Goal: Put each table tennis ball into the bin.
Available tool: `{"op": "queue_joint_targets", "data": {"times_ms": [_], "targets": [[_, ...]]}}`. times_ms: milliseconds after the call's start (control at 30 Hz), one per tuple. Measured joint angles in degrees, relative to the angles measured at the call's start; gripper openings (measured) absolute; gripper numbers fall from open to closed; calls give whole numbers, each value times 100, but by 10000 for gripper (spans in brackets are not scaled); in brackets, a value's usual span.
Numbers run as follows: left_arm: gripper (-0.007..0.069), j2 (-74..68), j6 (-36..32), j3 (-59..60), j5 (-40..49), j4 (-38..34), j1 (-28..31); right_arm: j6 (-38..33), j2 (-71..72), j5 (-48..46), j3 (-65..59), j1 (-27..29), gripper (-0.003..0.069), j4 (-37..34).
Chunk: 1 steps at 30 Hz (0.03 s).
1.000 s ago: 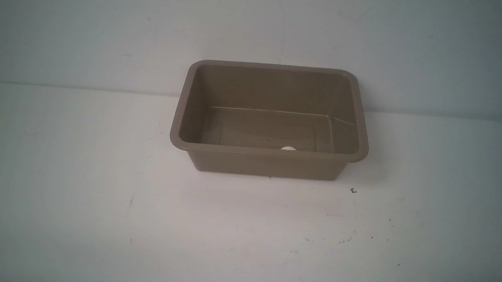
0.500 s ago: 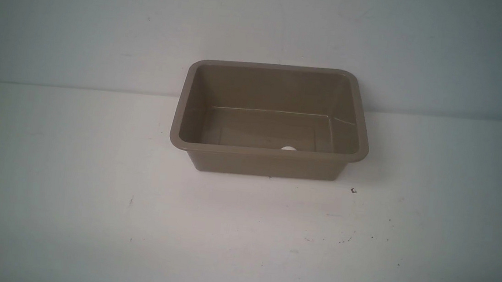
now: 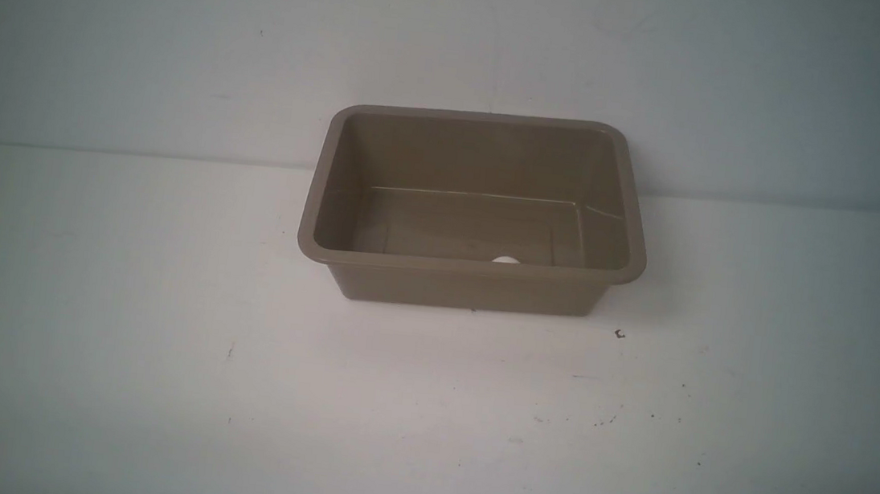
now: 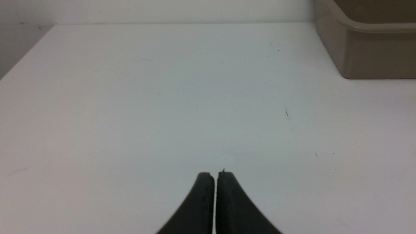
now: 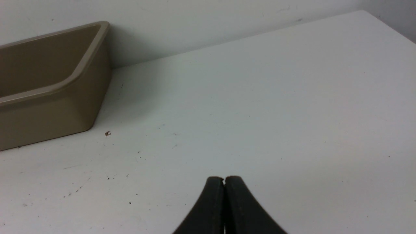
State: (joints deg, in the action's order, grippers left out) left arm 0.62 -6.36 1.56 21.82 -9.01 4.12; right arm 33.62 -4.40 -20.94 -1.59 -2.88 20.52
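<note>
White table (image 3: 152, 381) spreads before us; on it, by the wall, sits the brown bin (image 3: 468, 286). Our left gripper (image 4: 215, 174) and right gripper (image 5: 224, 178) are pressed together (both empty). Inside the bin lies the ball (image 3: 505, 260), against its near wall.

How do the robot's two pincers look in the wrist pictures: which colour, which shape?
Only the fingertips show. The left pincer has two matte black fingers, broad below and tapering straight up to narrow, blunt tips. The right pincer looks the same: black, tapering fingers. No cables, markings or arm links are visible.
</note>
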Motion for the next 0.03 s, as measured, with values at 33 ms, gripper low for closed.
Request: {"op": "queue_joint_targets", "data": {"times_ms": [33], "targets": [[-4, 0, 0, 0, 0, 0, 0, 0, 0, 0, 0, 0, -15, 0]]}}
